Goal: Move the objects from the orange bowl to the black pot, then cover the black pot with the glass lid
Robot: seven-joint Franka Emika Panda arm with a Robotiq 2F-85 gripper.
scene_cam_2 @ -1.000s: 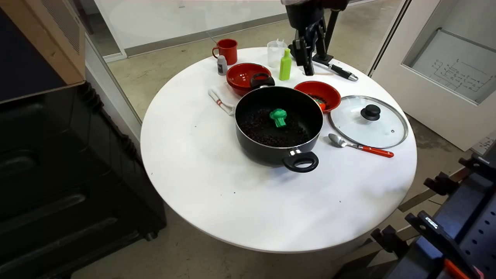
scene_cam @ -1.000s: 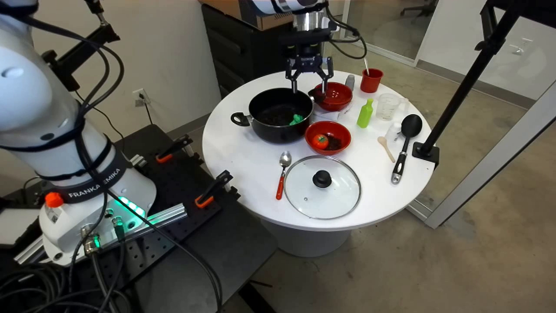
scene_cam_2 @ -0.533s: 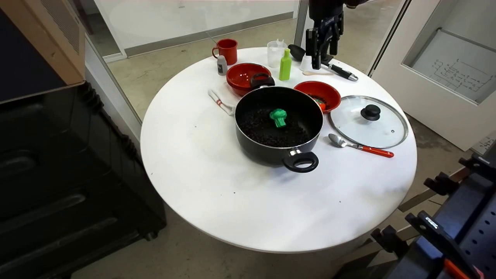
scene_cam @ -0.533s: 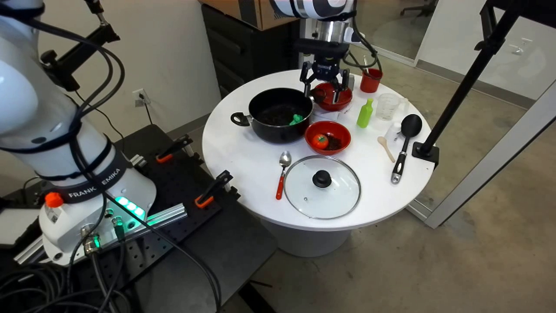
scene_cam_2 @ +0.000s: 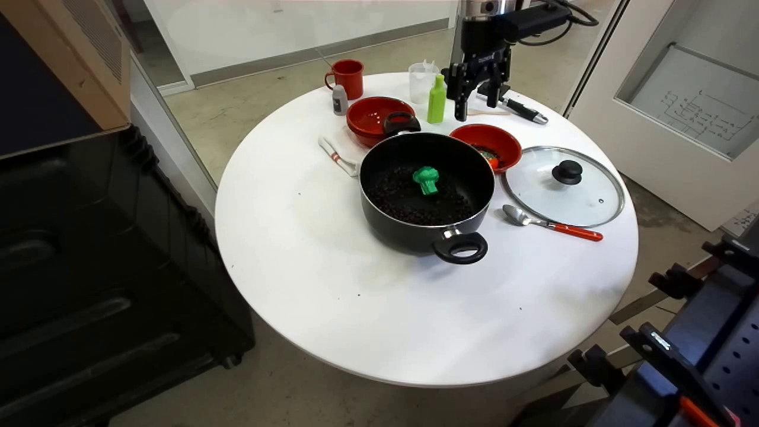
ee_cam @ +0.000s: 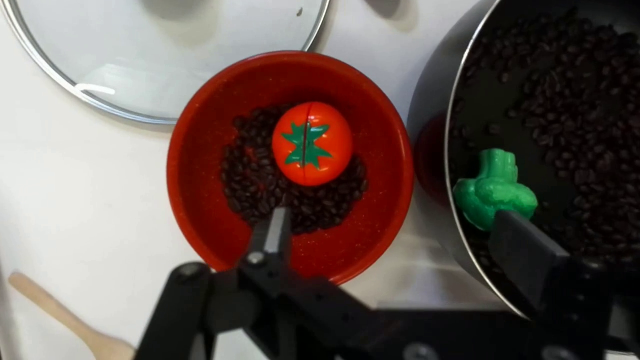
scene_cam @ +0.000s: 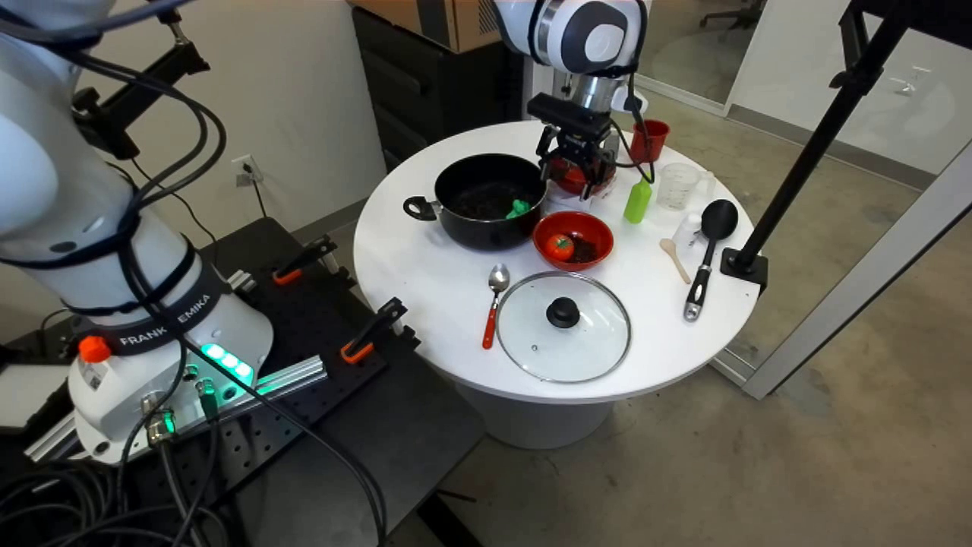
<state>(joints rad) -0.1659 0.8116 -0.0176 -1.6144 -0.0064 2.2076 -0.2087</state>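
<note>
Concrete-like floor shows around a round, white tabletop. On it, a tomato with painted leaves sits in the orange bowl, among dark beans. The bowl stands upright just beside the black pot, which already contains a green broccoli and a wide scatter of loose beans. So the transfer looks partly done: the tomato and the bowl's beans seem left to move, and covering has not begun, since the glass lid lies flat on the tabletop near the bowl, knob up.

The tomato is round with no clear long axis; its leafy top faces roughly upward, and its seam runs nearly top to bottom in the wrist view. The broccoli lies on its side, its long axis close to that seam's direction, stem toward the top of the same view and crown toward the bottom.

Above the tabletop, near the bowl, the end effector is spread wide and pinches nothing. Farther out are a red-handled spoon beside the lid and a light green bottle standing upright.
</note>
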